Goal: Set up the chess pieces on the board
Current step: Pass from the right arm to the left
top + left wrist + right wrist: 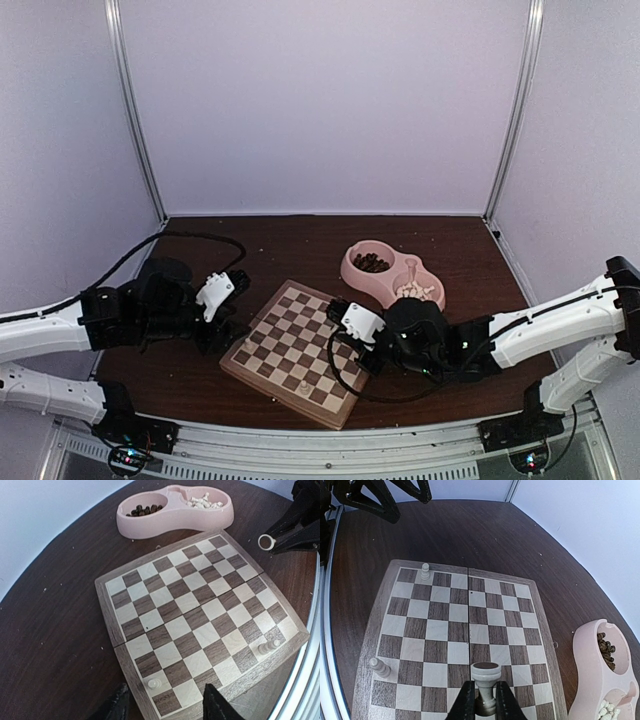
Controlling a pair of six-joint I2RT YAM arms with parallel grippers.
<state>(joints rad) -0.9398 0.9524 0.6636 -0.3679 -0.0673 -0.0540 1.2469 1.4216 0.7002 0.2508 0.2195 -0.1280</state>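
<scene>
The board (295,350) lies between my arms. Two cream chess pieces stand on it: one (154,683) on a corner-side square just in front of my left gripper (167,707), the other (268,646) near the adjacent corner. The left fingers (217,705) stand apart with nothing between them. My right gripper (486,702) is shut on the stem of a cream chess piece (486,675), held above the board's edge squares with its round base toward the camera. More cream pieces (202,501) lie in the pink bowl (392,275).
The pink bowl (150,525) sits beyond the board's far corner, with dark brown pieces (142,510) in its other compartment. The table's metal front rail (330,455) runs close to the board's near corner. Both arms flank the board.
</scene>
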